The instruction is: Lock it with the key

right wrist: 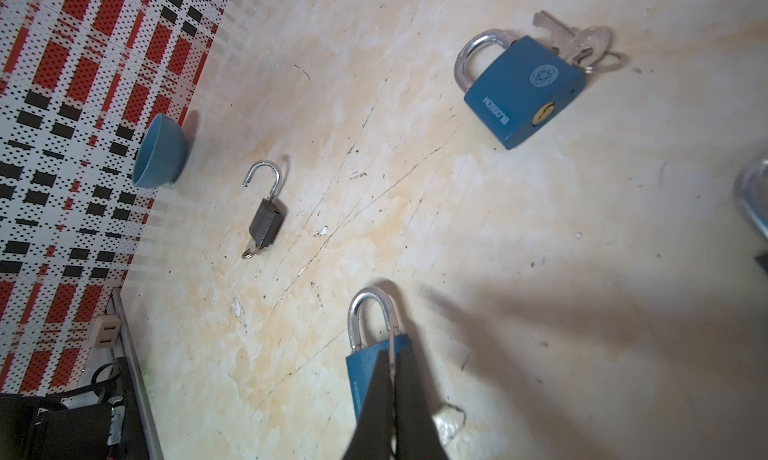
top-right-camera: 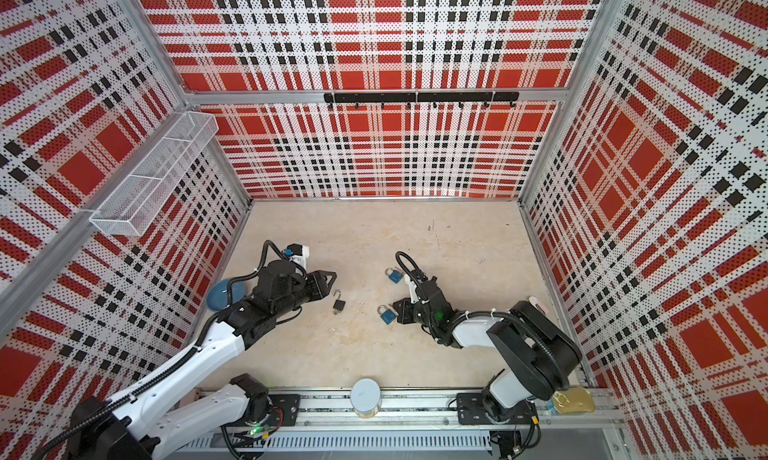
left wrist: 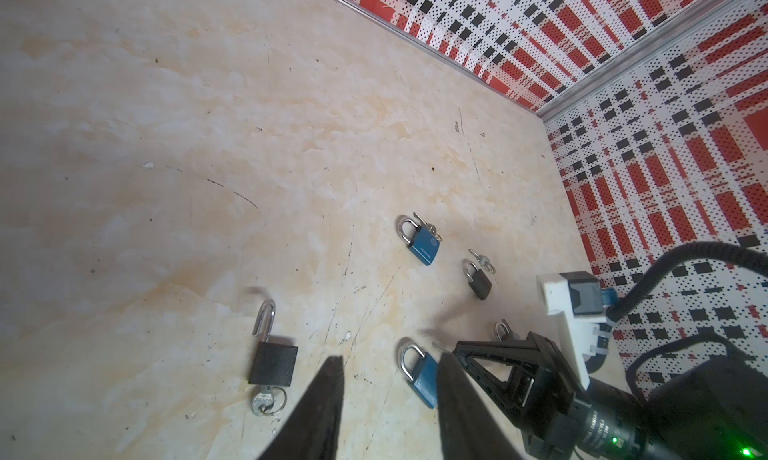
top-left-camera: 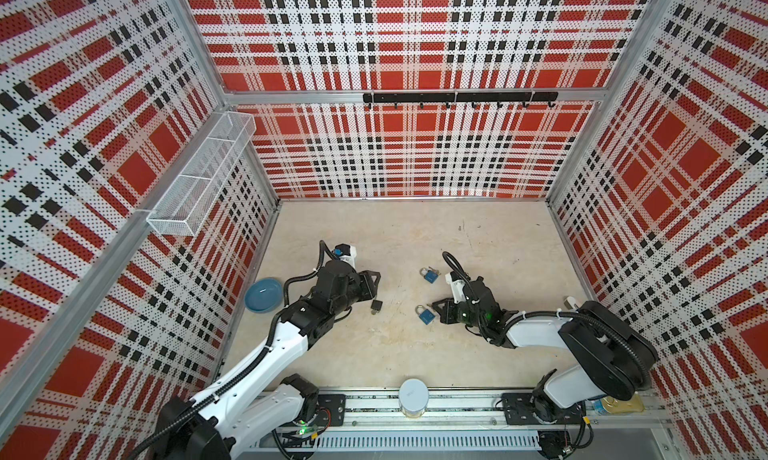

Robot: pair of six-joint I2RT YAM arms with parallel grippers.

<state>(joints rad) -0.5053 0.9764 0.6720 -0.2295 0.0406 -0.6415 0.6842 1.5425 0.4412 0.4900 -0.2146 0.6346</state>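
Your left hand (left wrist: pixel 390 357) is partly open well above the tabletop (top-left-camera: pixel 395 237) and has hold of nothing. The black padlock (left wrist: pixel 273 364) lies flat just beside it, a little left of the tabletop's middle. Its shackle is swung open and its key (left wrist: pixel 264 401) sits in the keyhole. Your right hand (right wrist: pixel 392 359) is pinched closed on what looks like a thin key blade (right wrist: pixel 392 345), over the body of the blue padlock (right wrist: pixel 365 381) near the middle.

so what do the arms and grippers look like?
The left arm and right arm have white shells, black joints and black corrugated cable looped alongside. The left gripper and right gripper have black tapered fingers on open triangular frames.
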